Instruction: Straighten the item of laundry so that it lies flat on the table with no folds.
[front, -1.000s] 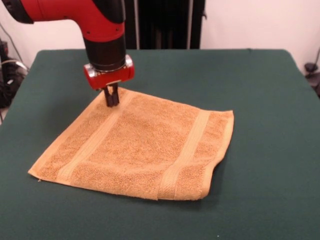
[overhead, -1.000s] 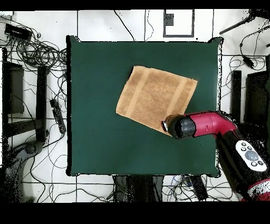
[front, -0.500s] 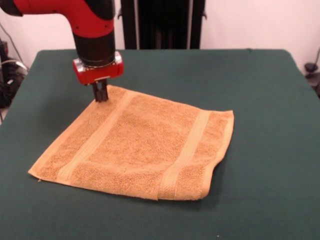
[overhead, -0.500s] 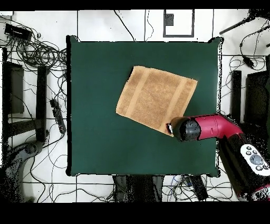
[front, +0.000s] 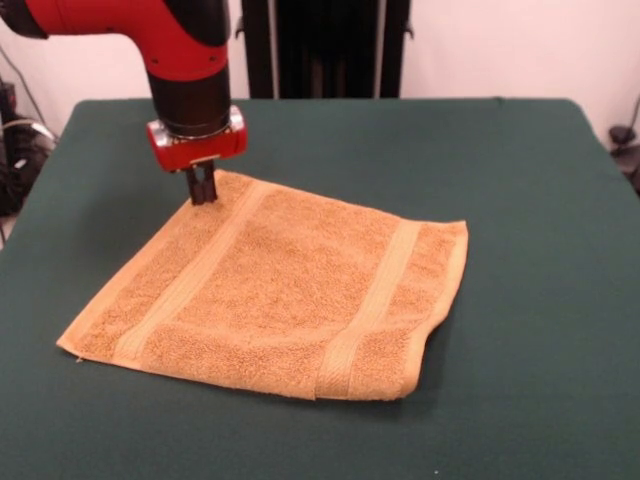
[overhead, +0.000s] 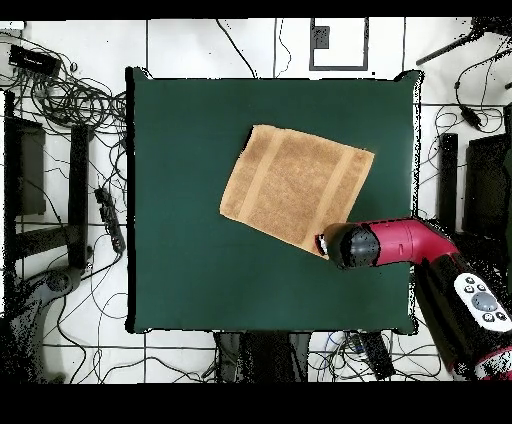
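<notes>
On the table, in the front view, your gripper stands at the far corner of the towel, its dark fingers drawn close together and pointing straight down onto that corner. Whether they actually pinch the cloth, you cannot tell from here; the tips sit right at the hem. From the gripper the whole towel spreads toward the camera and to the picture's right, so any pull that would tension it has to run away from the cloth, toward the table's far left in this view. The two paler bands run diagonally, one starting just beside the gripper. At the near right corner the edge looks doubled, a narrow fold tucked under; that seems to be the part not yet flat.

In the overhead view, the arm's red and black head covers the gripper, so you learn nothing of its fingers there. The towel lies up and to the left of the head, tilted against the table edges, well inside the green top.
</notes>
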